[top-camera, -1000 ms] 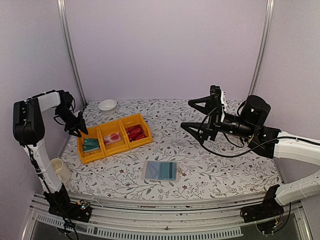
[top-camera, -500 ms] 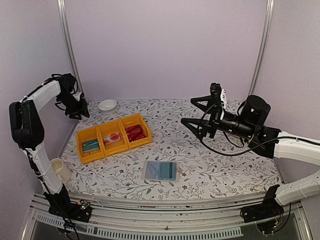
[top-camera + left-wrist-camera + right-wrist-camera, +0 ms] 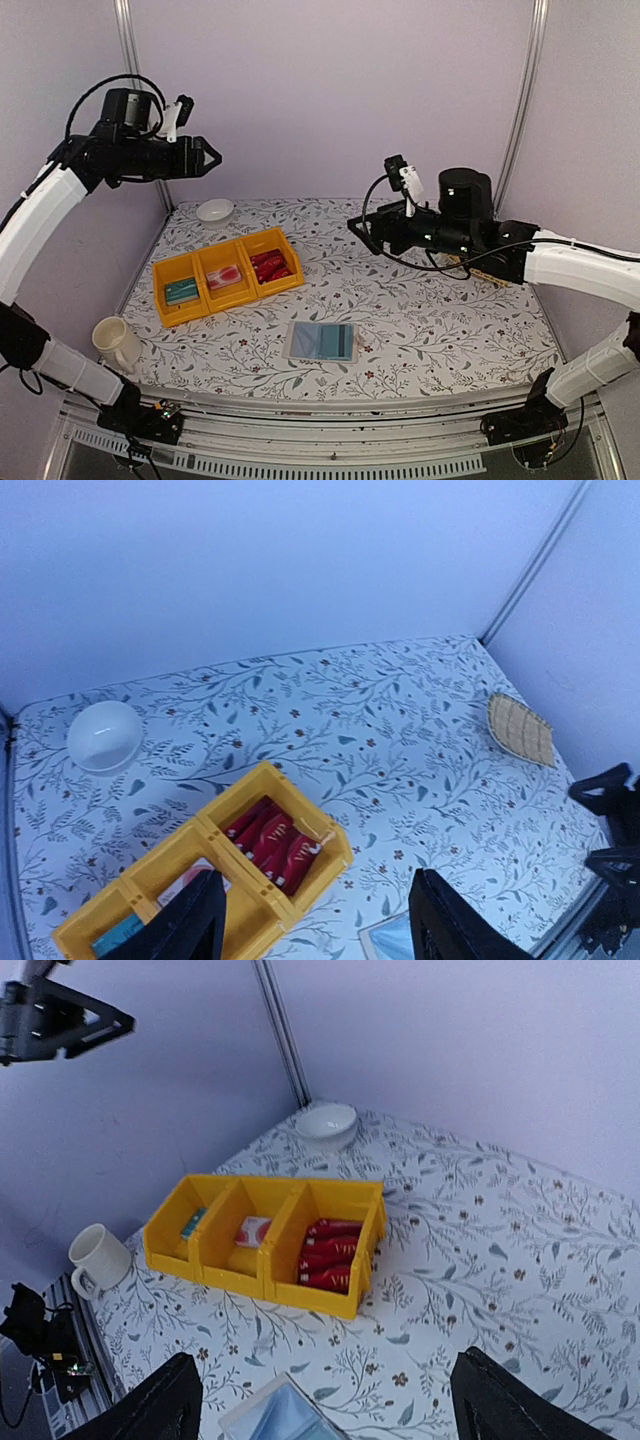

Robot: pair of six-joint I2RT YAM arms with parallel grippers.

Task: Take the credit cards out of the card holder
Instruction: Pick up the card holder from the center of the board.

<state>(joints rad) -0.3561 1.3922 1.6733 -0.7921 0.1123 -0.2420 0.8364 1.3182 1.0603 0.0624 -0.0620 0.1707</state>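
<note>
Annoyingly, both wrist views crop the card holder [image 3: 283, 1412] — edge only.

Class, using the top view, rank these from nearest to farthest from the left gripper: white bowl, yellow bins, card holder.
From the left gripper:
1. white round bowl, back left corner.
2. yellow plastic bins, left of centre.
3. blue-grey card holder, front centre.
</note>
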